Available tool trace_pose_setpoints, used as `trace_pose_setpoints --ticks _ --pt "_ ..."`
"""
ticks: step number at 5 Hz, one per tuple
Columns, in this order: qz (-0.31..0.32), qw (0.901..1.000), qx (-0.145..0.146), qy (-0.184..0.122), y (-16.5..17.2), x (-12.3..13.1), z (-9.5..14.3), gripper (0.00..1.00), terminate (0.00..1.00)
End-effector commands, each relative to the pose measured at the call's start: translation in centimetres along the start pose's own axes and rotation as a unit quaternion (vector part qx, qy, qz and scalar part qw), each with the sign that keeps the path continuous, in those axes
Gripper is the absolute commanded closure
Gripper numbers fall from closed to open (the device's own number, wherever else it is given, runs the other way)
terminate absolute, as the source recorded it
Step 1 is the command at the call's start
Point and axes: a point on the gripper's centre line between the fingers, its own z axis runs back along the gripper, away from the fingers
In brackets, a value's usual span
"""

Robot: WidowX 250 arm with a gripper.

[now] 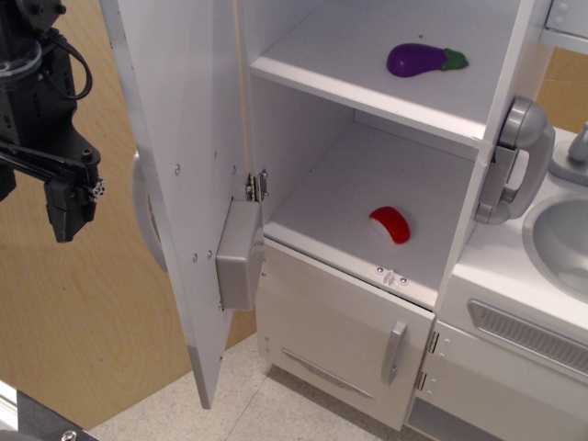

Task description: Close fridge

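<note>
Only part of the gripper [69,207] shows at the left edge, one dark finger hanging down, but it is open. Beside it the white fridge [367,184] fills the centre, its door [184,175] swung wide, edge-on, top cut off. Inside, a purple eggplant [423,59] lies on the upper shelf, a red piece [390,223] on the lower

Single view only, from above and front-right, looking down-left, quite near. Open fridge [367,138] fills middle; gripper [69,207] at left edge; sink [560,239] cut at right.
</note>
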Motion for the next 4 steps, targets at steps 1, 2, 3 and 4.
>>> trace_pose_setpoints --ticks 1,2,3,4 --pt "0.0 1.0 0.0 0.0 0.0 0.0 0.0 0.0 0.0" --pt "0.006 0.9999 0.001 -0.011 -0.3 2.3 1.0 0.0 0.0" --pt "0.016 0.9996 -0.005 -0.022 -1.0 4.6 2.7 0.0 0.0" --pt "0.014 0.9992 -0.015 -0.034 -1.9 6.1 3.8 0.0 0.0"
